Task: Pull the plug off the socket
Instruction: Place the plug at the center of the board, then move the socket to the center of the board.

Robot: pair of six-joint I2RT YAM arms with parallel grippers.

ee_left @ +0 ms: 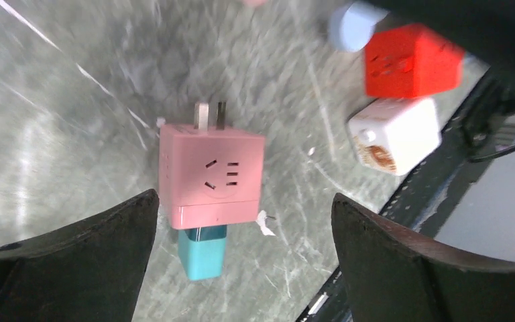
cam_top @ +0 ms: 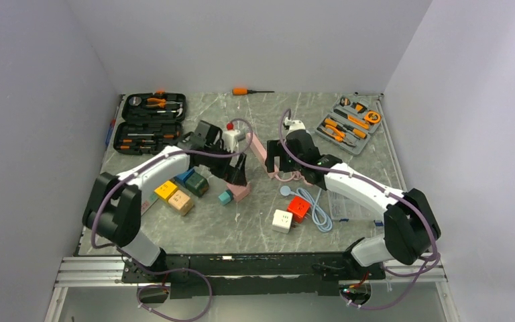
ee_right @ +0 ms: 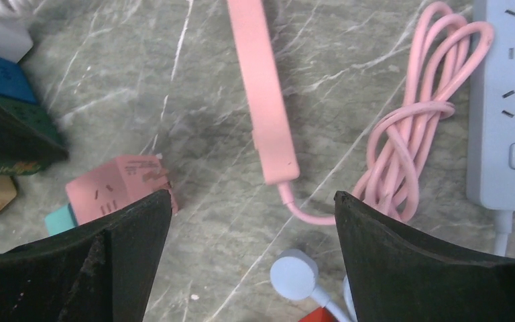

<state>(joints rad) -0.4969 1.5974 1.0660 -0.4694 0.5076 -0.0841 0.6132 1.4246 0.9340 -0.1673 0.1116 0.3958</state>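
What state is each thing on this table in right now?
pink cube socket: lying loose, prongs bare
teal plug: seated in the cube's end
pink cable: tied in a bundle
black tool case: open
left gripper: jaws open, empty
right gripper: jaws open, empty

High top camera looks down from behind the arms; 2 close, downward wrist cameras share the pink plastic cube socket (ee_left: 211, 178).

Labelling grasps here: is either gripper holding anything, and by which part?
Nothing is held. The left gripper stands open over the pink socket cube, not touching it; the right gripper is open too.
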